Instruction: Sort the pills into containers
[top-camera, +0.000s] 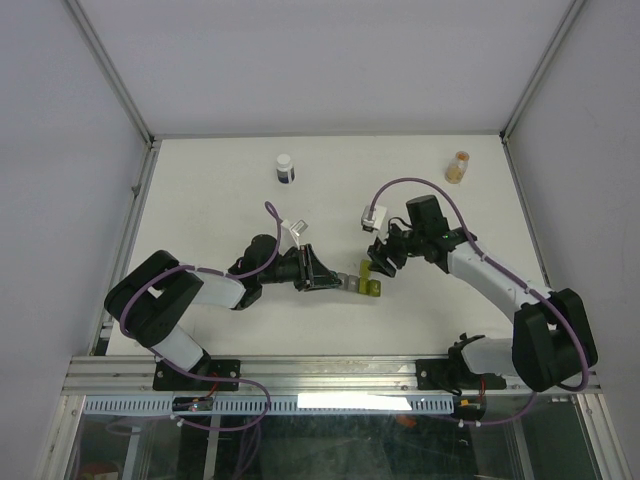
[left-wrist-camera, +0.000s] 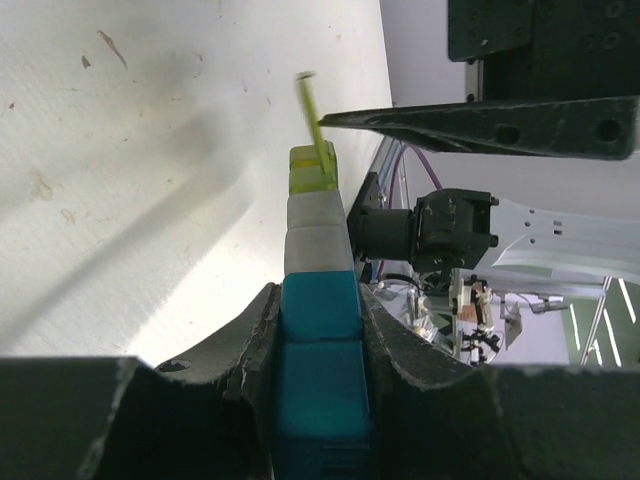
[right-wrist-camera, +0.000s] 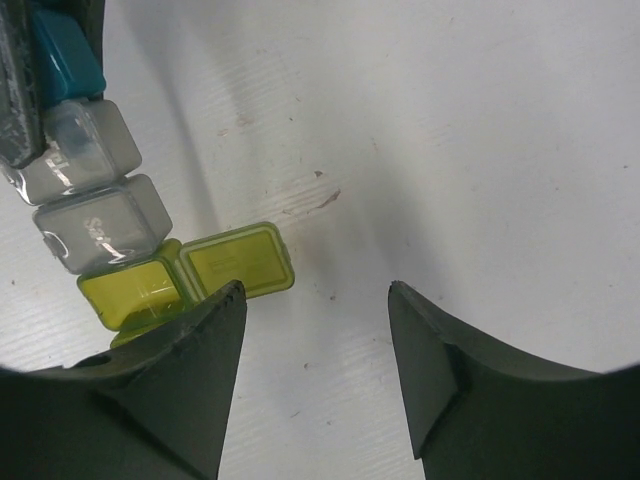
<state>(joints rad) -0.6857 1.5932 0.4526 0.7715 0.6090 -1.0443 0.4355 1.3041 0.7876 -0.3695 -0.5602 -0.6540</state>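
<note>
Left hand (left-wrist-camera: 318, 296): clamped on blue left end of pill-box strip (right-wrist-camera: 100, 215).
Right hand (right-wrist-camera: 315, 292): jaws apart, by open yellow-green lid (right-wrist-camera: 238, 260).

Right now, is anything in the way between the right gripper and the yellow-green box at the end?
No, nothing visible is. The right gripper is open, right by the yellow-green compartment, whose lid is flipped open beside it. The left gripper grips the containers only at the blue end.

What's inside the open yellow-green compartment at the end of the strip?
No pill shows in the yellow-green compartment, whose lid is flipped open beside it. The right gripper's finger covers its lower edge, so that part is unseen.
</note>
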